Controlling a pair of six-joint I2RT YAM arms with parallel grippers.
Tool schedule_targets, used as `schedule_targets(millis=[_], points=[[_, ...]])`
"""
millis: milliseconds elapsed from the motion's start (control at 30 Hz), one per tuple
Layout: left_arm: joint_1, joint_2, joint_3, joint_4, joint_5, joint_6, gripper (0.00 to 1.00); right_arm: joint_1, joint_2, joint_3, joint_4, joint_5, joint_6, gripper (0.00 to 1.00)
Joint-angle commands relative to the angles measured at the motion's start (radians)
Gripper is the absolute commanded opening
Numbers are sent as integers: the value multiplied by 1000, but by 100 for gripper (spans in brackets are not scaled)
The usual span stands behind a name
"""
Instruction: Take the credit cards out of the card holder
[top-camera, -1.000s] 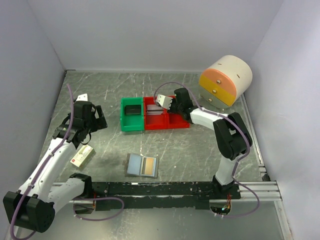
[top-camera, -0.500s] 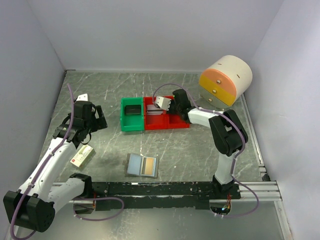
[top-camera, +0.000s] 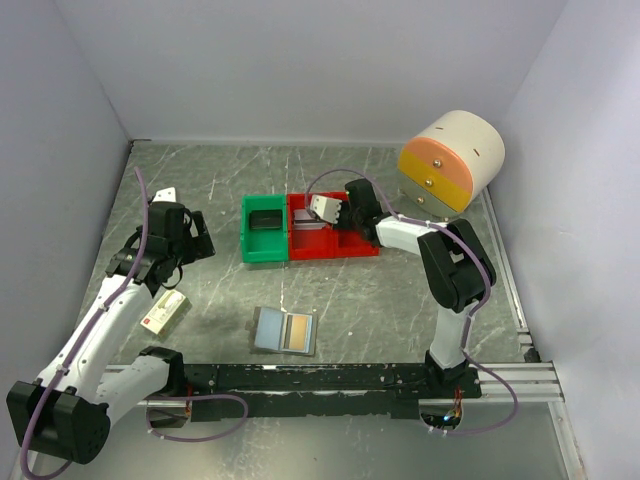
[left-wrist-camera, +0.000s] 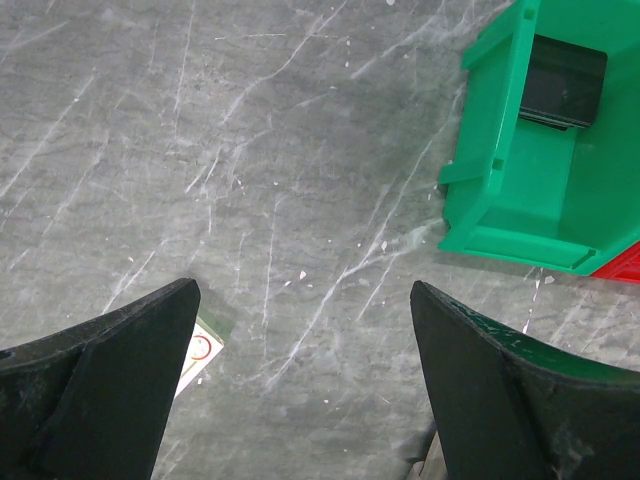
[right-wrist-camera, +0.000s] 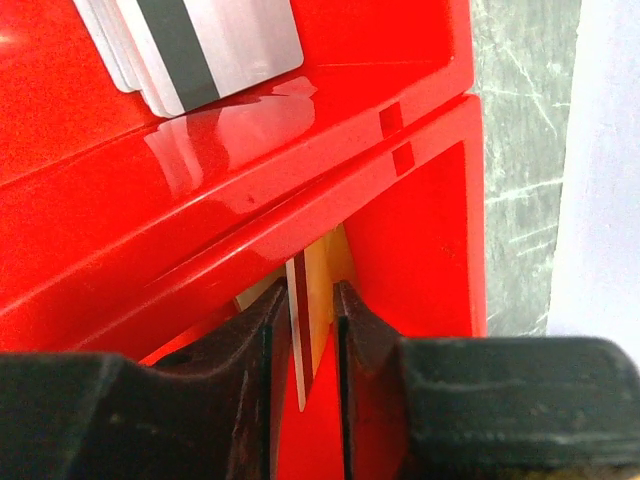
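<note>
Two arms, as we see them from above: the left arm (top-camera: 100, 322) and the right arm (top-camera: 405, 232) wear white shells over black joints, each trailing a lilac cable (top-camera: 340, 168), on a black rail (top-camera: 320, 378). The left gripper (left-wrist-camera: 305, 292) and the right gripper (right-wrist-camera: 310, 290) show matte black fingers (left-wrist-camera: 95, 390).

card holder (top-camera: 285, 331) in front of row of bins (top-camera: 265, 256) | small box (top-camera: 165, 311) left of card holder

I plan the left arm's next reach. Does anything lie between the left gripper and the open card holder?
Nothing visible does. Only bare table lies between the left gripper and the card holder. The small white-and-red box lies off that path, to its left.
</note>
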Motion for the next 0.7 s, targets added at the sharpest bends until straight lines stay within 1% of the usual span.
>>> schedule_targets(millis=[0, 67, 433, 467, 500, 667], points=[[5, -1, 21, 20, -14, 9, 98, -4, 3, 24, -39, -22, -27, 27], [5, 2, 20, 21, -11, 10, 98, -5, -1, 26, -67, -19, -40, 31], [5, -1, 19, 24, 2, 13, 98, -7, -16, 18, -94, 6, -28, 35], [5, -1, 20, 23, 4, 13, 98, -7, -17, 20, -99, 8, -25, 39], [5, -1, 19, 23, 4, 14, 98, -7, -19, 22, -103, 9, -25, 42], [5, 2, 18, 24, 10, 15, 98, -7, -16, 30, -111, 17, -14, 43]])
